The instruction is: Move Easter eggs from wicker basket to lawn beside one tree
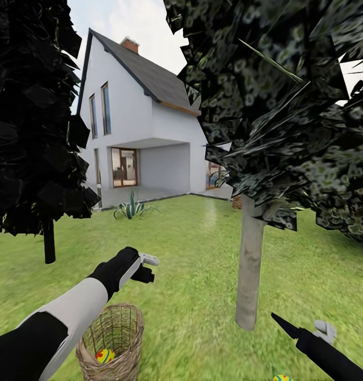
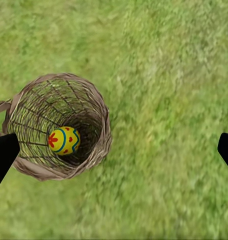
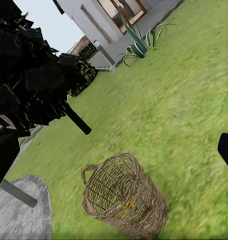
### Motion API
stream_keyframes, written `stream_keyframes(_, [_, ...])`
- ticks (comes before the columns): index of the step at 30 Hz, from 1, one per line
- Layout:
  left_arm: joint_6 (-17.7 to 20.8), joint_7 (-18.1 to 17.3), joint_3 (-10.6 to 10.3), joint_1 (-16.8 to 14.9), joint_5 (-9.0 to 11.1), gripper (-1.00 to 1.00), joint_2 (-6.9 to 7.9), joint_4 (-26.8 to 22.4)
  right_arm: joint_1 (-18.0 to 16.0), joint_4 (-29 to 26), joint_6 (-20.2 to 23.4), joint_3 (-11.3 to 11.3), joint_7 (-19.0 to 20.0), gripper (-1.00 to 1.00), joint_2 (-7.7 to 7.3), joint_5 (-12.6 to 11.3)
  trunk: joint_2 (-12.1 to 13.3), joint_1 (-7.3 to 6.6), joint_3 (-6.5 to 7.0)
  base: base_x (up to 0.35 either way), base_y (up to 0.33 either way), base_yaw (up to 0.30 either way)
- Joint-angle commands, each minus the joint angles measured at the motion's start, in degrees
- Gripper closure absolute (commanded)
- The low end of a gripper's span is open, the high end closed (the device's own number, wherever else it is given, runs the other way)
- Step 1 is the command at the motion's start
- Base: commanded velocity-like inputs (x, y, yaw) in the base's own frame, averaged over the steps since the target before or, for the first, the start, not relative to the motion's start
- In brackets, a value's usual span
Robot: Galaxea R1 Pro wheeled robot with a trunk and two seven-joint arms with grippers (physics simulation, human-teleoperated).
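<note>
Nearest the robot, the wicker basket [image 1: 111,344] stands on the lawn [image 1: 192,296] with one Easter egg [image 2: 64,140] lying at its bottom, and the left gripper [image 1: 144,267] hangs above and a little beyond the rim, fingers spread wide and holding nothing, so my advice is to centre it over the mouth and go straight down, clear of the woven wall. A second egg [image 1: 282,378] lies on the grass near the tree [image 1: 251,264], beside the right gripper [image 1: 308,332], whose fingers look parted and empty. Beyond, open mottled grass runs past a spiky plant [image 1: 131,209] to the white house [image 1: 144,127].
</note>
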Motion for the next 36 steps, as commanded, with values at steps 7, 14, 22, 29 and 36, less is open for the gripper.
stream_keyframes(7, [0.19, 0.22, -0.36, -0.07, 0.42, -1.0, 0.03, -0.02, -0.02, 0.02, 0.39, 0.02, -0.05, -1.0, -0.01, -0.2, 2.77, -1.54, 0.53, 0.0, 0.0, 0.0])
stream_keyframes(14, [0.2, 0.21, -0.31, -0.06, 0.42, -1.0, 0.03, -0.02, -0.03, 0.03, 0.47, 0.05, -0.18, -1.0, -0.01, -0.18, 5.57, -3.07, 1.13, 0.0, 0.0, 0.0])
stream_keyframes(22, [0.2, 0.21, -0.33, -0.03, 0.45, -1.0, 0.03, -0.1, -0.06, 0.04, 0.55, 0.06, -0.38, -1.0, -0.01, -0.17, 6.38, -3.51, 0.74, 0.0, 0.0, 0.0])
stream_keyframes(29, [0.24, 0.15, -0.29, -0.03, 0.52, -1.0, 0.05, -0.17, -0.1, 0.08, 0.57, 0.06, -0.46, -1.0, -0.01, -0.11, 6.38, -3.51, 0.08, 0.0, 0.0, 0.0])
stream_keyframes(36, [1.14, 0.12, -0.22, -0.03, 0.66, -1.0, 0.08, -0.2, -0.1, 0.09, 0.57, 0.06, -0.44, -1.0, -0.01, -0.1, 6.38, -3.51, -0.58, 0.0, 0.134, 0.0])
